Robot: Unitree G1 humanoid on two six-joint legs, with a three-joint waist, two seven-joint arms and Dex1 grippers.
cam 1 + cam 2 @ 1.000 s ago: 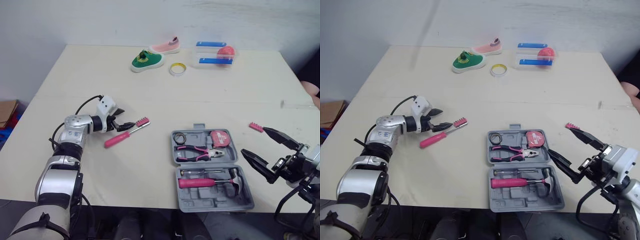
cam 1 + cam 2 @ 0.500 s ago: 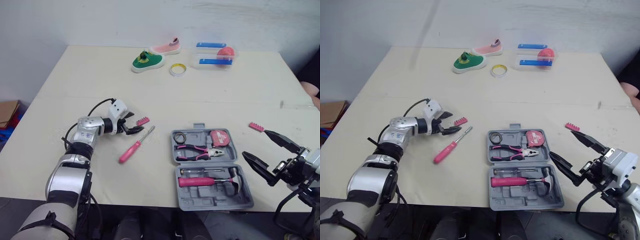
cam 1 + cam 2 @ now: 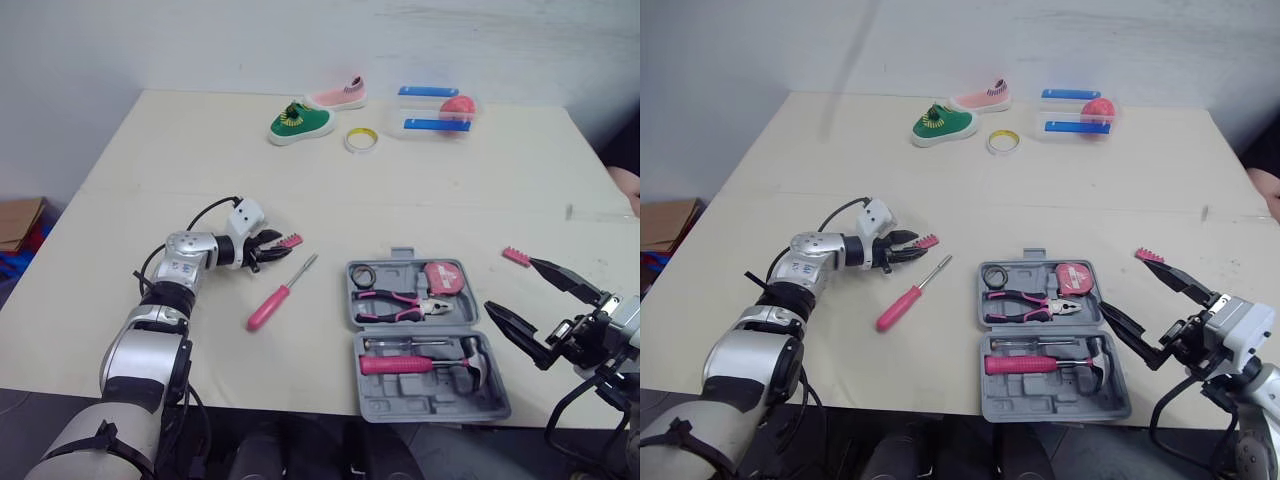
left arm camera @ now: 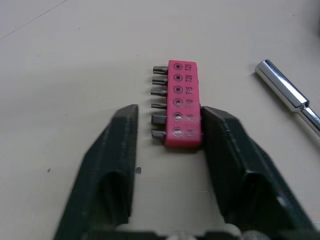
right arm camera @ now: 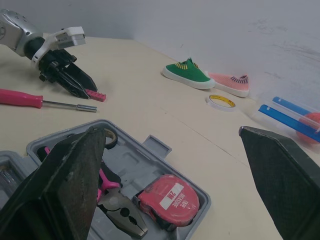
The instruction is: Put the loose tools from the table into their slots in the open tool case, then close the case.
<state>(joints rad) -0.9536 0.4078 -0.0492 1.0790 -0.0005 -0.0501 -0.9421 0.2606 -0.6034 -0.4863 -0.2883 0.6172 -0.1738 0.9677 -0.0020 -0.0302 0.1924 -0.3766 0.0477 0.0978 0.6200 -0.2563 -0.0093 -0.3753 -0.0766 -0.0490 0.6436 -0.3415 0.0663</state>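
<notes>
A pink bit holder lies flat on the table between the fingers of my left gripper. One finger presses its pink edge and the other sits a sliver off the bit tips. A pink-handled screwdriver lies just nearer me, loose. The grey tool case stands open at centre right, holding pliers, a tape measure and a hammer. My right gripper hovers wide open beside the case's right side. A second pink bit holder lies by its far fingertip.
At the table's far side lie a green shoe, a pink shoe, a roll of tape and a clear box with blue strips and a red ball. A person's hand shows at the right edge.
My left gripper has moved right from the screwdriver to the bit holder, and its fingers have narrowed around it. The screwdriver has swung nearer the case. The right arm has held still.
</notes>
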